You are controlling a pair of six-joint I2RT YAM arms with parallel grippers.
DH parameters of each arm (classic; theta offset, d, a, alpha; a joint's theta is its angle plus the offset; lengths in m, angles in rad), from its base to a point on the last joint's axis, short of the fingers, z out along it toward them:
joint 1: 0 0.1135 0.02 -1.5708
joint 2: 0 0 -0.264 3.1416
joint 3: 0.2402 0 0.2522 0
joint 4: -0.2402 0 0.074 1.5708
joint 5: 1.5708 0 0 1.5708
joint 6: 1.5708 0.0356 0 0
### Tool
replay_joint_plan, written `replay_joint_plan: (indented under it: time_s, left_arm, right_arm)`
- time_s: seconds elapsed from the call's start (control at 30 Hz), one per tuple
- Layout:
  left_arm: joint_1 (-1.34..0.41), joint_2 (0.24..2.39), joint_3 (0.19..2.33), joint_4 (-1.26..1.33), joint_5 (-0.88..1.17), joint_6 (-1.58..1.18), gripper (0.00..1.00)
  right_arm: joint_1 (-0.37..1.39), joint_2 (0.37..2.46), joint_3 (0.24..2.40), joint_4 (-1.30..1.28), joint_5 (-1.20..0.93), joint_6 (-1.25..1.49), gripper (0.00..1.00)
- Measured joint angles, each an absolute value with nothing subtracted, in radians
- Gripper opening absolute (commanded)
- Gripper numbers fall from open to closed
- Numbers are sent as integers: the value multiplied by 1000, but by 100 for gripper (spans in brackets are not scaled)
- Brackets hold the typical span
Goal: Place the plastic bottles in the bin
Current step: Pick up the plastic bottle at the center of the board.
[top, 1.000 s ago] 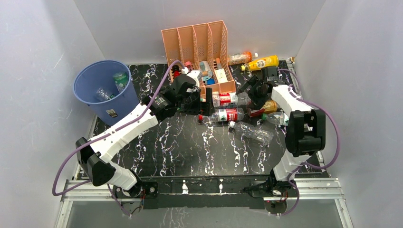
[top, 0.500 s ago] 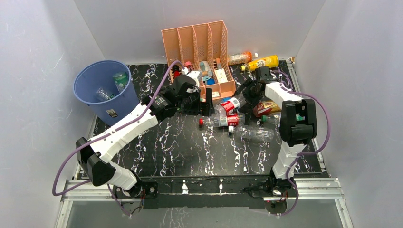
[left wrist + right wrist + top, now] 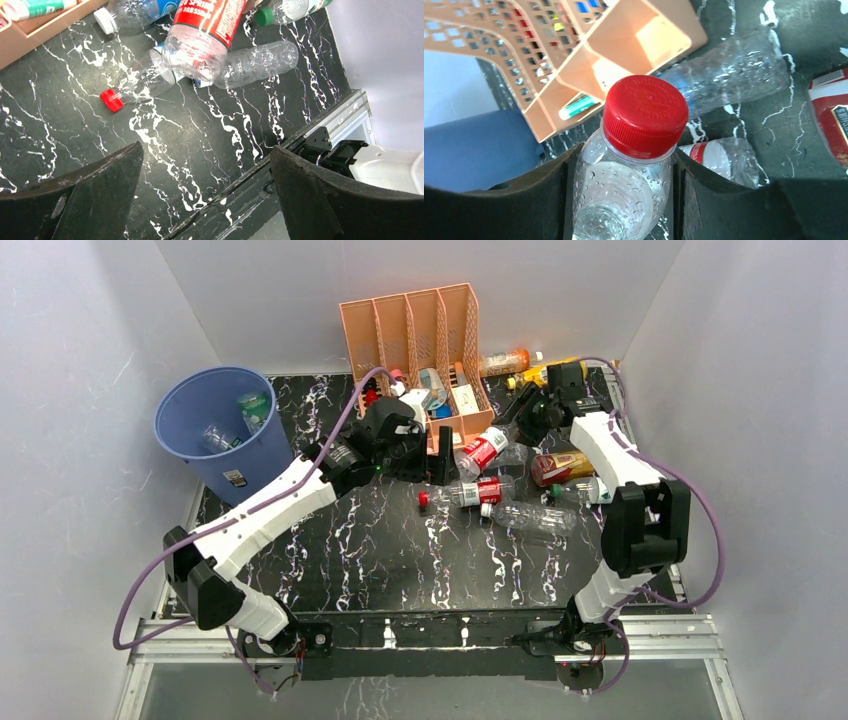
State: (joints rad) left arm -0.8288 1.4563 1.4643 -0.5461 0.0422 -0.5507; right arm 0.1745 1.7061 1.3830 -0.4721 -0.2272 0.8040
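Bottle (image 3: 645,116) clamped in right gripper (image 3: 624,165) by rack (image 3: 410,330), axis 8-to-2 o'clock, cap at 2. Bin (image 3: 200,455) is well off at 9 o'clock, nearer left gripper (image 3: 205,150), which hangs wide, empty.

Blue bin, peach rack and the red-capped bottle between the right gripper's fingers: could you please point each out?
blue bin (image 3: 215,469): top external view, front wall
peach rack (image 3: 405,330): top external view, slotted divider
red-capped bottle (image 3: 645,116): right wrist view, red cap
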Motion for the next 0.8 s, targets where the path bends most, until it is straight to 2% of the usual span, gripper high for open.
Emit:
replay_joint_plan:
  time_s: [0.2,0.6,0.7,0.8]
  left_arm:
    - [-831,1536,1480,-516,54,-500,98]
    - [-847,1626,1520,-506,42,-429,97]
    - [-854,1628,1525,-500,31,-427,82]
    - [-862,1629,1525,-500,20,-426,61]
  right_arm:
    - [214,1609,1420,-489,-251,776,36]
    - [369,1612,1509,-561,-294,731,36]
    - [410,1612,1509,-567,-303,728,37]
    - [424,1612,1509,-575,-311,727,43]
